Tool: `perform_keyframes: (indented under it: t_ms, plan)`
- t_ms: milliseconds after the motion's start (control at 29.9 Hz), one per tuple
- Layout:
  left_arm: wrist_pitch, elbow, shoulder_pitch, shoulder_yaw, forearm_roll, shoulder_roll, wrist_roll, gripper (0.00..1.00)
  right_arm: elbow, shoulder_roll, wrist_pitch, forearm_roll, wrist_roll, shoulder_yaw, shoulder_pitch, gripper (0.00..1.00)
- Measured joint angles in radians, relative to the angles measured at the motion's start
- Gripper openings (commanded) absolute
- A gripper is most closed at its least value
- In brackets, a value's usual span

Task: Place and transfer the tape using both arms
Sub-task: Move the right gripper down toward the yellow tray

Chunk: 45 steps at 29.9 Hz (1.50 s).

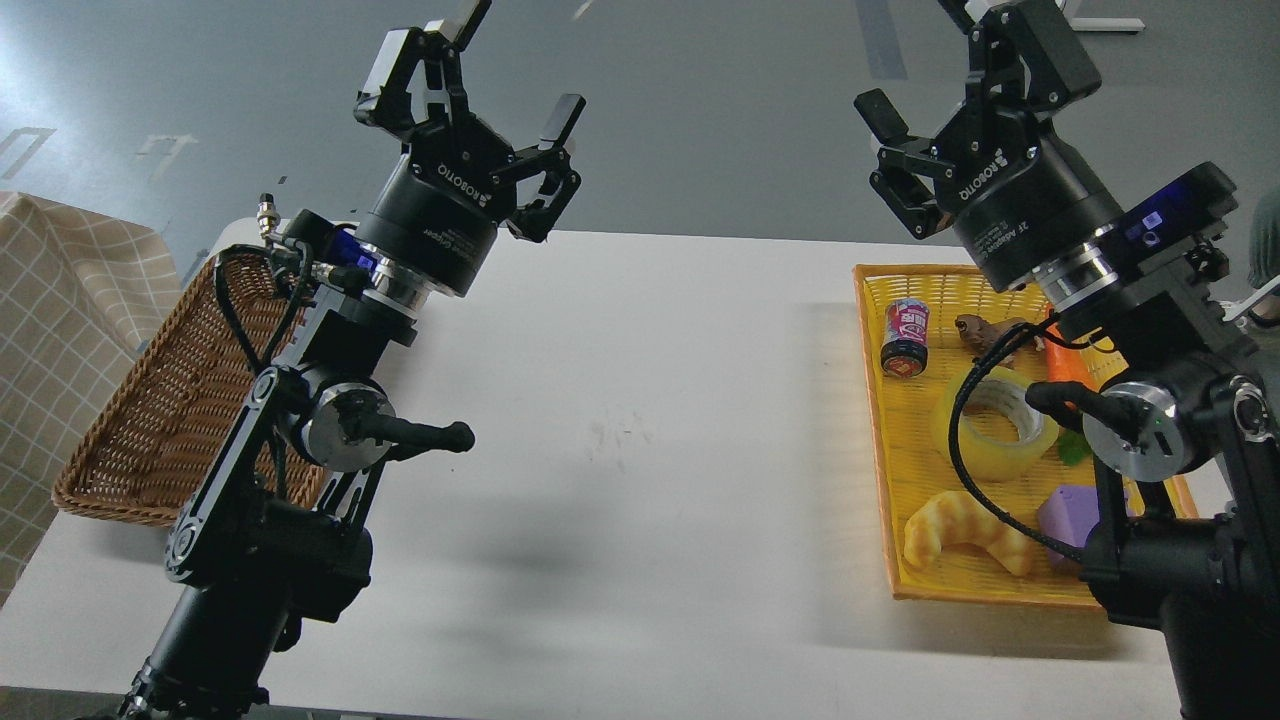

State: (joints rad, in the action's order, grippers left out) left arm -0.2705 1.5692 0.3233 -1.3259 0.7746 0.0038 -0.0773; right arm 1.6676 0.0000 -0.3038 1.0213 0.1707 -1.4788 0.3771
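The tape [995,428], a translucent yellow roll with a grey-white core, lies flat in the yellow basket [872,400] at the right, partly crossed by a black cable. My right gripper [915,60] is open and empty, raised high above the basket's far end. My left gripper [510,65] is open and empty, raised high above the table's far left, near the wicker basket [150,400].
In the yellow basket lie a small can [906,337], a brown ginger-like piece [985,330], an orange carrot [1065,365], a toy croissant [960,525] and a purple block [1065,515]. The white table [640,450] lies between the baskets. A checked cloth [50,300] is at far left.
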Motion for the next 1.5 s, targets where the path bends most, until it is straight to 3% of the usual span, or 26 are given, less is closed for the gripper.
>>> perform_keyframes:
  t_ms: [602,1270,1504]
  plan:
    - [-0.018,-0.004,-0.003,0.001,0.000,-0.002,0.001,0.98,0.044,0.000,-0.003,0.001,-0.020,-0.011,-0.031,1.00]
    - [-0.028,-0.006,0.004,0.000,0.000,-0.004,-0.007,0.98,0.036,0.000,-0.002,0.001,-0.013,0.001,-0.045,1.00]
    - [-0.081,-0.006,0.006,-0.003,0.000,-0.004,-0.011,0.98,0.042,0.000,-0.003,0.001,-0.015,0.000,-0.039,1.00]
